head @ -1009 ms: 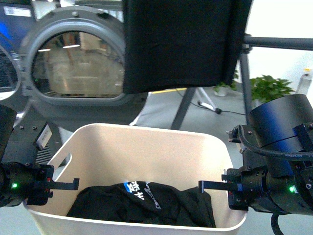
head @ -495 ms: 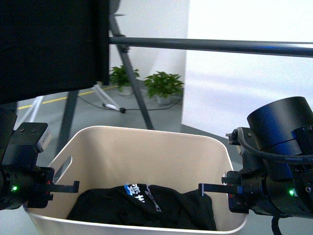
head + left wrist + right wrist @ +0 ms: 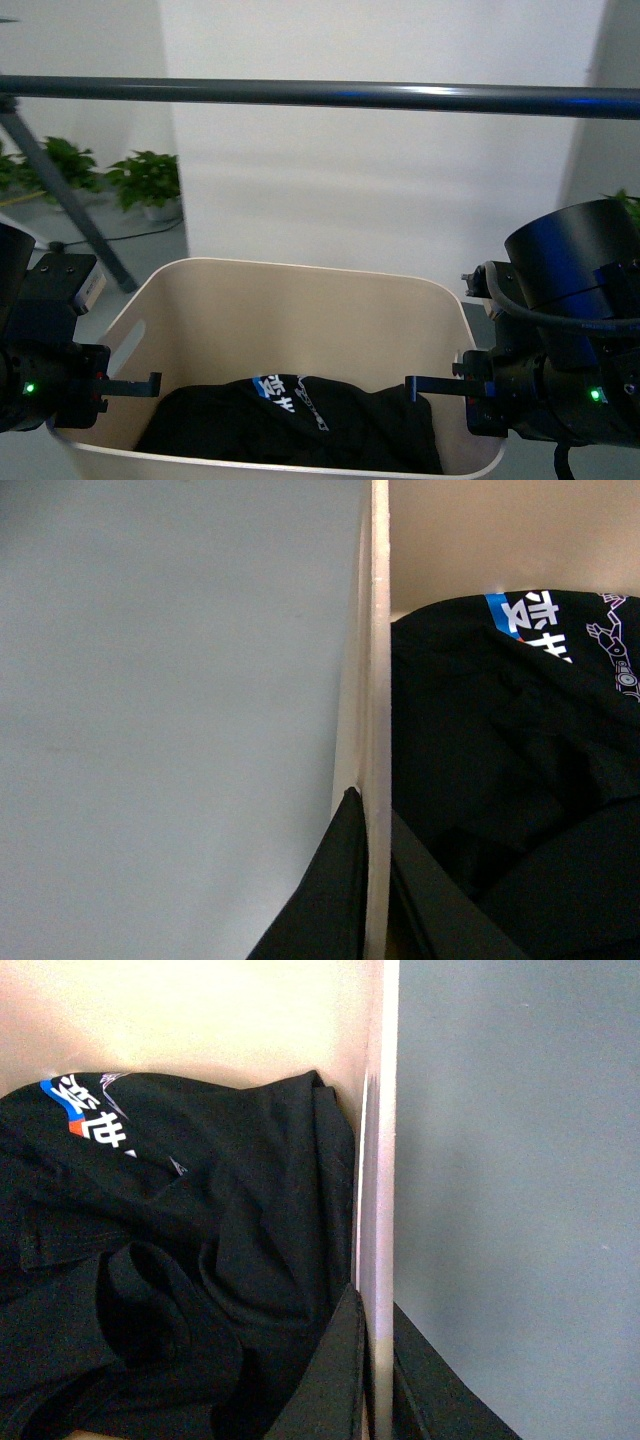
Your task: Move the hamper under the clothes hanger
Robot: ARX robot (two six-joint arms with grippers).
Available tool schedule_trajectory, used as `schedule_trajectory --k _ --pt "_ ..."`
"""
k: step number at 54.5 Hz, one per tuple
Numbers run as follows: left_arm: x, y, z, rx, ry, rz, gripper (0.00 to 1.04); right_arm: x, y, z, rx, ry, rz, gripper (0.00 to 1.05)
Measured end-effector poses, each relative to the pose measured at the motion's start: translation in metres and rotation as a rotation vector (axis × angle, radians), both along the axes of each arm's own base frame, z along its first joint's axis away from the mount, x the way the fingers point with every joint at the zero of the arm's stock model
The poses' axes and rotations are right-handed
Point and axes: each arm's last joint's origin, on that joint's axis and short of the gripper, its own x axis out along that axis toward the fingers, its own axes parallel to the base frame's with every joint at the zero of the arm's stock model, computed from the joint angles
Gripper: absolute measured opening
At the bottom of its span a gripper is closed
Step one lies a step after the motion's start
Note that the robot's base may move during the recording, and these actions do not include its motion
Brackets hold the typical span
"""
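A white wall [image 3: 380,190] is filling the far side, and smooth grey floor [image 3: 170,720] is lying open on both outer flanks of the hamper. The clothes hanger [image 3: 320,93], a dark round metal bar, is running level across the whole width of the front view, with one slanted leg [image 3: 60,195] dropping at the far left. Open air is separating the bar from the tub's rim.

The hamper [image 3: 300,310], a beige plastic tub with rounded corners, tapering sides and a slot handle [image 3: 126,347] on its left wall, is sitting near and centred between the two arms, below the bar as the front view shows it. Whether it is resting on the floor cannot be told. A crumpled black garment [image 3: 290,425] with blue and white print is lying inside on the bottom.

The left jaws are pinching the hamper's left rim, one dark finger [image 3: 325,900] outside the thin wall and one inside. The right jaws are likewise clamping the right rim, the wall running between the fingers [image 3: 330,1380].

Small potted plants [image 3: 145,180] are standing far left.
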Motion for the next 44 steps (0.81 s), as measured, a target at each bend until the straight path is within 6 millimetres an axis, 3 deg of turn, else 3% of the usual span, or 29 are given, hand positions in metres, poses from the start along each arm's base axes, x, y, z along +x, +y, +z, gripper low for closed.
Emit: schedule_trajectory --k 18,38,44 --pt "-0.001 -0.009 0.0 -0.006 0.001 -0.033 0.04 0.002 -0.008 0.0 -0.02 -0.007 -0.042 0.03" --pt "0.0 0.002 0.0 0.002 0.0 0.008 0.04 -0.001 0.002 0.0 0.0 0.0 0.007 0.03" --pt "0.003 -0.001 0.0 0.004 0.04 -0.126 0.04 0.004 -0.001 0.0 -0.01 0.003 -0.175 0.03"
